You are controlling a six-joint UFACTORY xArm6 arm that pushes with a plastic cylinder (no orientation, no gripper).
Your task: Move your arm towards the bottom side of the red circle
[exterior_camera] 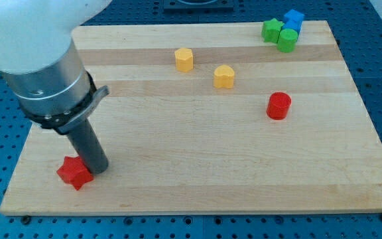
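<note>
While my tip (pixel 99 170) sits bottom-left, red circle (pixel 278 105) well right.

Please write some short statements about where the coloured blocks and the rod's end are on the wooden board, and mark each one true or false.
1. My tip is beside the red star-shaped block, near the view's bottom left. True.
2. My tip is already just below the red cylinder block. False: the cylinder stands far off toward the view's right.
3. Two yellow blocks, one and the other, stand apart from each other. True.
4. The blue block stands alone in the middle of the wooden board. False: it is at the view's top right corner, next to two green blocks, one and the other.
5. The red cylinder block touches a yellow block. False: bare board lies between them.
</note>
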